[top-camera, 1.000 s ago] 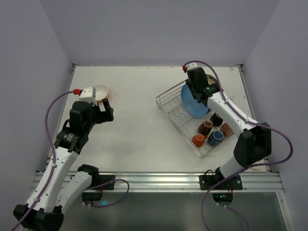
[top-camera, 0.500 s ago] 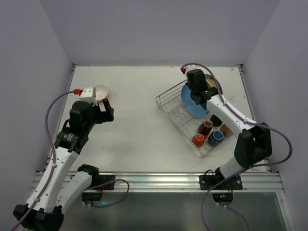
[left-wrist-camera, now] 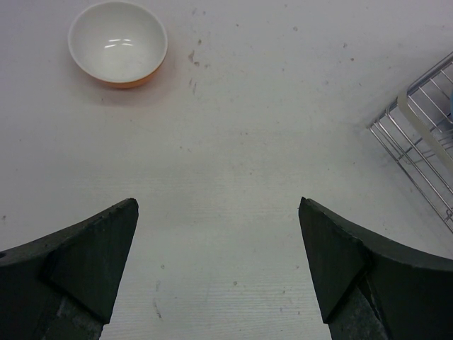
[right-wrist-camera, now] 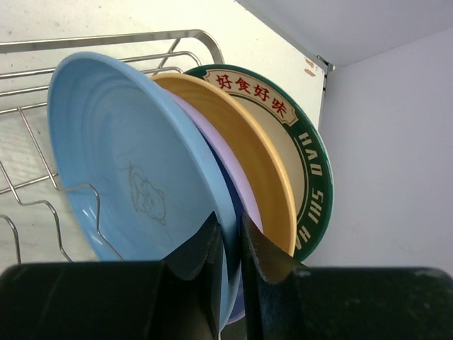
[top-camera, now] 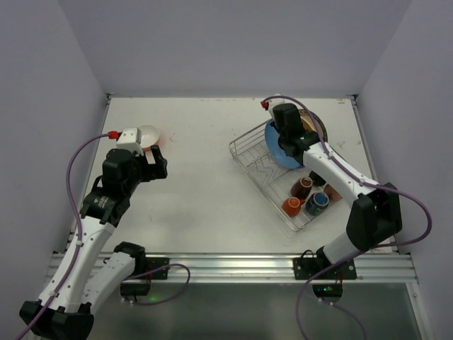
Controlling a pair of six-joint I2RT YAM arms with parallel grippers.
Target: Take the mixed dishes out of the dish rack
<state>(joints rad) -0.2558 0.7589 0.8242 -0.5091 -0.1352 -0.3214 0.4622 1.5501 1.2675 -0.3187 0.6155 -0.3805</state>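
Checking the top view first: right arm is stretched over the far end of the rack, with the right jaws down on the upper edge of the blue plate. Mugs are clustered in the rack's near end, on the arm-base side of those jaws. Orange bowl is out of the rack and on the surface, just beyond the left jaws.

Left wrist: left jaws are wide apart with nothing between them. Bowl sits upright ahead and to the left, rack corner ahead and to the right.

Right wrist: right jaws are nearly together, pinching the blue plate at its rim. Stacked just behind it on the right-finger side are the lavender plate, tan plate and green-rimmed plate. All lean the same way in the wire slots.

Risks, my read:
- The grip is a thin edge pinch, so the plate could pivot or slip once lifted.
- The outer finger sits tight against the lavender plate and may drag or tip it.
- The plate's lower edge could snag a wire on the way out and shift the rack.
- The other plates could fall over once their front support goes.
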